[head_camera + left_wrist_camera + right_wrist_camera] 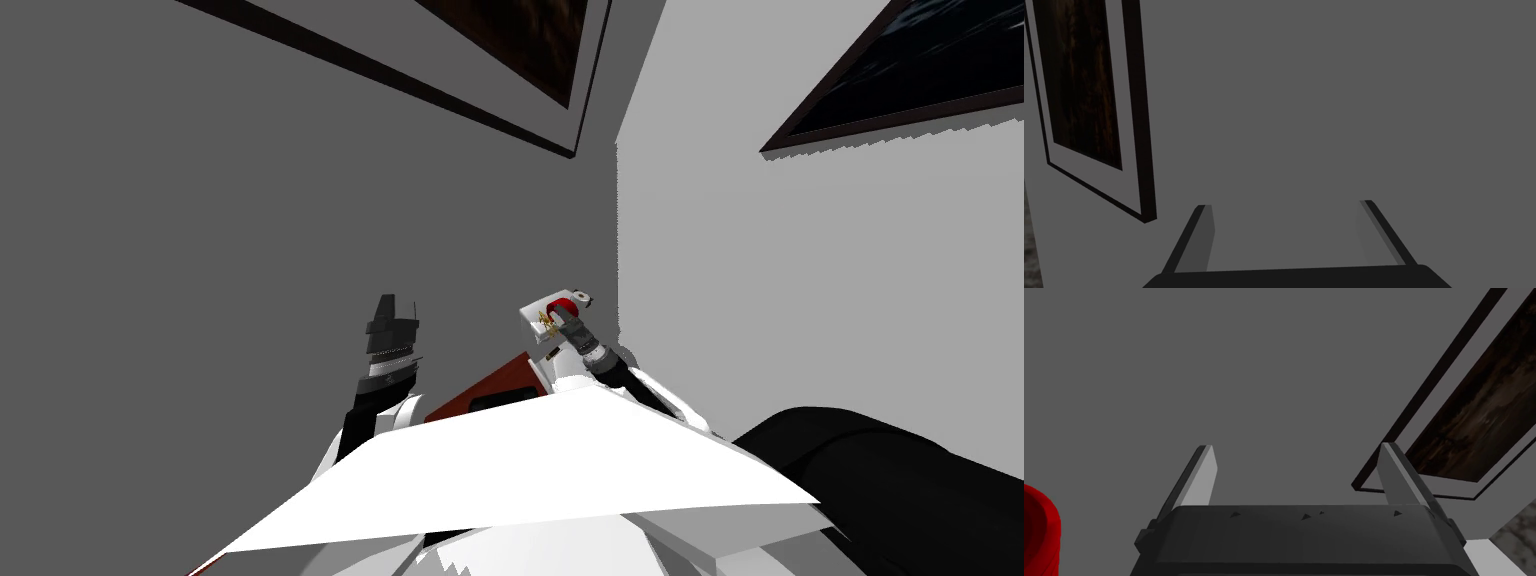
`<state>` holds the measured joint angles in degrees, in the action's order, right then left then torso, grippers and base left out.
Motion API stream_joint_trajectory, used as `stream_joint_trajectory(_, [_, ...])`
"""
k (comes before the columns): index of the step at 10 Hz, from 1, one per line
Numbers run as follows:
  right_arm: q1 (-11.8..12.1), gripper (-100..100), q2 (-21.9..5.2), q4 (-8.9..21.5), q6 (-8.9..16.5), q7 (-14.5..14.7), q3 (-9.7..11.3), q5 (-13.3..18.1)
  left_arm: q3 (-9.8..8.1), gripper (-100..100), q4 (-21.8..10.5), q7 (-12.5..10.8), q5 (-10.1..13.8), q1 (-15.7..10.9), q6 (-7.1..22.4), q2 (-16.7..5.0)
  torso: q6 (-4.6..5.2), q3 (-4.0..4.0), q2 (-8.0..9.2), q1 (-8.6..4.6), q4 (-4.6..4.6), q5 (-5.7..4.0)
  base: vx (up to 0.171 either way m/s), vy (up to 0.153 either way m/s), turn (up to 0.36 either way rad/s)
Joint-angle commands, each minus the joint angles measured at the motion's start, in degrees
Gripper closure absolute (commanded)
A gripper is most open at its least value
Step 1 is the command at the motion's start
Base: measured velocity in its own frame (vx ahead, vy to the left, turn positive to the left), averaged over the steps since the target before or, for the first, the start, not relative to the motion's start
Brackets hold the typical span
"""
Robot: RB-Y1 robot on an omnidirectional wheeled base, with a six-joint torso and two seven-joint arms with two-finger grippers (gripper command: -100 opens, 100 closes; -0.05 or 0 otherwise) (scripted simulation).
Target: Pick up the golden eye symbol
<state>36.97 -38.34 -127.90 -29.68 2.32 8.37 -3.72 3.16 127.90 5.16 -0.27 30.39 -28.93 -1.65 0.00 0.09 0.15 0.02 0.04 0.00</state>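
The golden eye symbol (pixel 545 321) lies on a small white desk (pixel 534 309) ahead and to my right, close to the wall corner. A red rounded object (pixel 563 303) sits just beside it. The right end effector (pixel 1296 449) hangs over that desk, right at the symbol in the head view; whether it touches the symbol I cannot tell. Its 2 fingers stand wide apart with nothing between them, and the red object lies off to one side of its dark body. The left end effector (pixel 1284 204) is raised on my left, well apart from the desk, its 2 fingers likewise spread and empty.
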Motion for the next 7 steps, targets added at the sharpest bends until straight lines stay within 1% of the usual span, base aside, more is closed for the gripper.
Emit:
stream_joint_trajectory(1, [0.63, -100, -2.55, 0.05, 0.38, 0.13, 0.62, 0.23, 0.00, 0, 0.00, 0.00, 0.00, 0.00, 0.00, 0.00, 0.00, 0.00, 0.00, 0.00, 0.00, 0.00, -0.038, 0.007, 0.013])
stream_joint_trajectory(2, [1.61, -100, -4.45, 0.94, 0.65, 0.05, 1.62, 0.52, 0.00, 0, 0.00, 0.00, 0.00, 0.00, 0.00, 0.00, 0.00, 0.00, -0.01, -0.01, 0.00, 0.00, -0.036, 0.010, 0.032])
stream_joint_trajectory(3, [1.61, -100, -6.08, 0.94, 0.65, 0.05, 1.62, 0.52, 0.00, 0, 0.00, 0.00, 0.00, 0.00, 0.00, 0.00, 0.00, -0.01, -0.02, 0.00, 0.00, 0.00, -0.031, 0.007, 0.013])
stream_joint_trajectory(4, [2.51, -100, -7.96, 1.90, 0.93, -0.07, 2.64, 0.81, 0.00, 0, 0.00, 0.00, 0.00, 0.00, 0.00, 0.00, 0.00, -0.01, -0.03, -0.01, 0.00, 0.00, -0.035, 0.014, 0.032])
stream_joint_trajectory(5, [2.51, -100, -9.65, 1.90, 0.93, -0.07, 2.64, 0.81, 0.00, 0, 0.00, 0.00, 0.00, 0.00, 0.00, 0.00, 0.00, -0.01, -0.02, 0.01, 0.00, 0.00, -0.032, 0.013, 0.015])
stream_joint_trajectory(6, [3.33, -100, -11.47, 2.94, 1.23, -0.25, 3.65, 1.08, 0.00, 0, 0.00, 0.00, 0.00, 0.00, 0.00, 0.00, 0.00, -0.02, -0.04, 0.01, 0.00, 0.00, -0.030, 0.015, 0.037])
stream_joint_trajectory(7, [3.33, -100, -13.24, 2.94, 1.23, -0.25, 3.65, 1.08, 0.00, 0, 0.00, 0.00, 0.00, 0.00, 0.00, 0.00, 0.00, -0.02, -0.04, 0.02, -0.01, 0.01, -0.021, 0.013, 0.022])
